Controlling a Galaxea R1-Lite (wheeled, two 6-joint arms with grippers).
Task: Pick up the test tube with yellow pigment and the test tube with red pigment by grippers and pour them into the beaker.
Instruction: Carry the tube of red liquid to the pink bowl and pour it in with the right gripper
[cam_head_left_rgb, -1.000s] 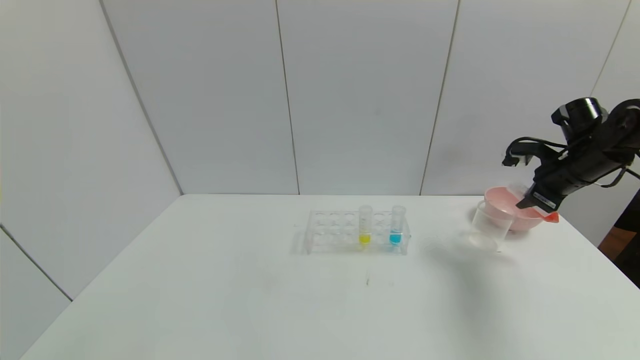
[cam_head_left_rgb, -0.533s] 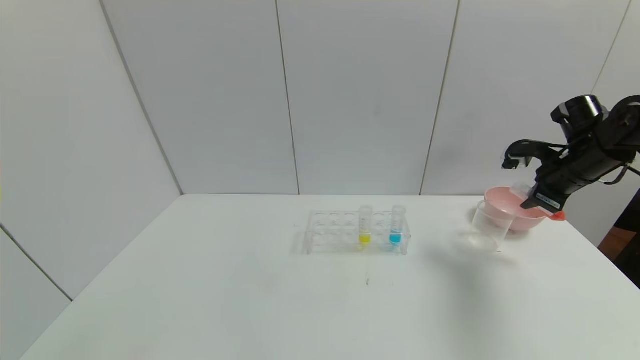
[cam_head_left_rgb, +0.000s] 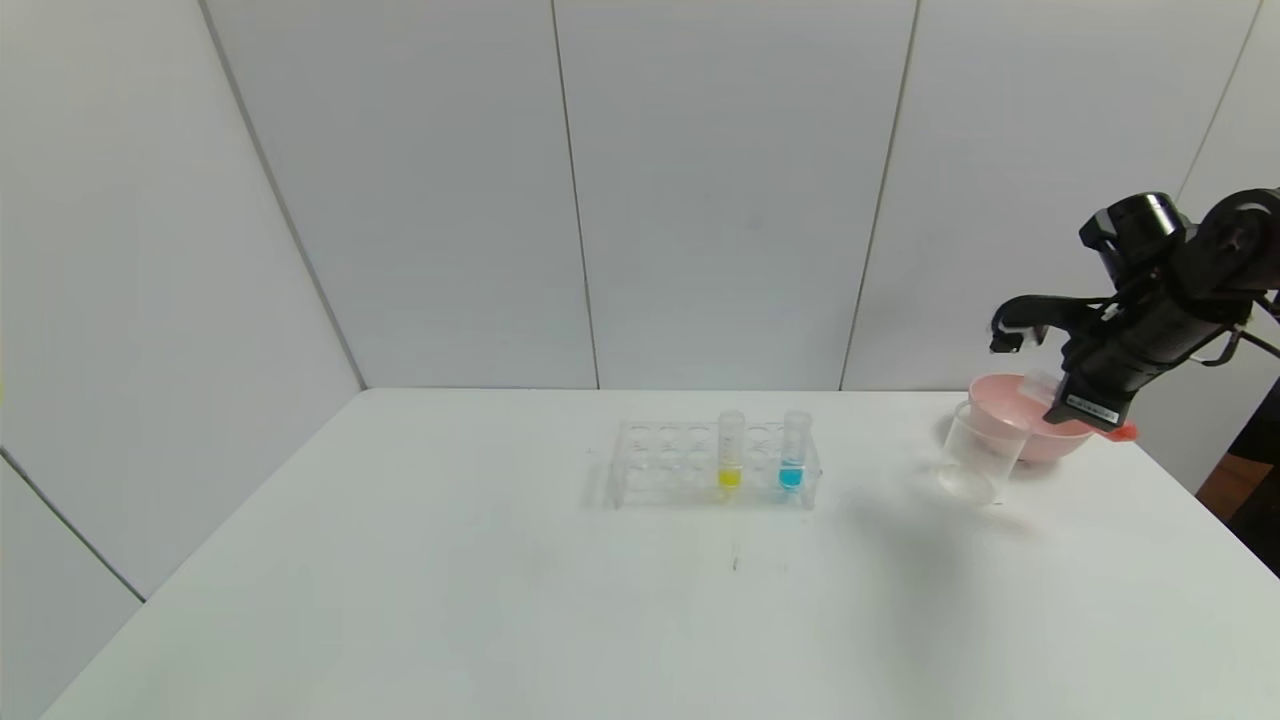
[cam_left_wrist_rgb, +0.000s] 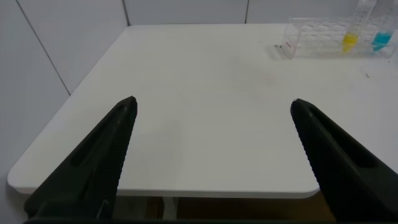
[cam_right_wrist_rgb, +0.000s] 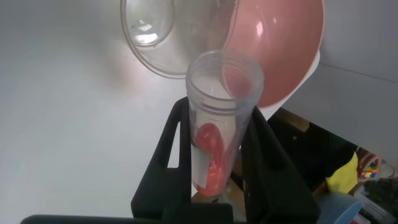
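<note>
Red-tipped test tube (cam_right_wrist_rgb: 217, 140) – right end effector (cam_right_wrist_rgb: 214, 158) – above beaker (cam_right_wrist_rgb: 158, 37)

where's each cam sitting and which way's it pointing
Head: up on the robot, looking forward and down at the table; right hand showing.
Left wrist: low off the table's near edge, facing across it; left hand open.
Right wrist: above the beaker, along its hand shut on the red tube.
Shared: head and left wrist show the rack.
</note>
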